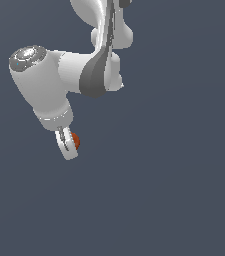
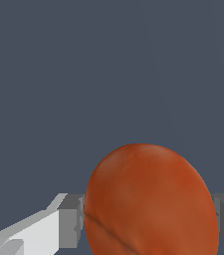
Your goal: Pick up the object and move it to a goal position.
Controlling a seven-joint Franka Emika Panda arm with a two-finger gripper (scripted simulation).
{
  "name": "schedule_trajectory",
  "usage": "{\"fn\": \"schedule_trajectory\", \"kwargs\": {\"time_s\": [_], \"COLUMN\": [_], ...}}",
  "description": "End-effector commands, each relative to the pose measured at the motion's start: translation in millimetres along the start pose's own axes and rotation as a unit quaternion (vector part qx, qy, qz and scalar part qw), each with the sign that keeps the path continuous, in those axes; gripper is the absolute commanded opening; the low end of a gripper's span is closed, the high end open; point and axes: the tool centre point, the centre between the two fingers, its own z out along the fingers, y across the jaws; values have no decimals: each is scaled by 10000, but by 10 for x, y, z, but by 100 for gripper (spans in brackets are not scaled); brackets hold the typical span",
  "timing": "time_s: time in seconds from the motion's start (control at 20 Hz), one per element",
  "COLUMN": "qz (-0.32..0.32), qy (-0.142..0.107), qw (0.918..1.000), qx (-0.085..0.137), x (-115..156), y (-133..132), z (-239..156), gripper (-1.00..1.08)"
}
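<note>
Orange-red ball (image 2: 151, 201) pinched between the two fingers (image 2: 71, 221) of the gripper (image 1: 70, 145), touching both pads; white arm (image 1: 59, 85) above, plain grey-blue background behind.

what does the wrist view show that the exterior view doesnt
Only the wrist view: the ball's mottled skin with a dark crease up close, and a finger pad against each side of it, so the gripper is shut on it.

Only the exterior view: the white arm bending down from the top of the picture, with the ball small at its tip.

Both: the orange-red ball between the fingers, and a plain grey-blue background; no goal marker is visible in either.
</note>
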Motion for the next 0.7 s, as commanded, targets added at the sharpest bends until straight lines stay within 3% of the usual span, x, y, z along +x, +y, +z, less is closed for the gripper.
{"fn": "schedule_trajectory", "kwargs": {"time_s": [0.0,0.3,0.65], "qz": [-6,-9,-11], "qy": [5,6,6], "qw": [10000,10000,10000], "qx": [3,3,3], "x": [150,383,464], "y": [67,155,174], "z": [-204,-486,-578], "gripper": [-100,-100,-100]}}
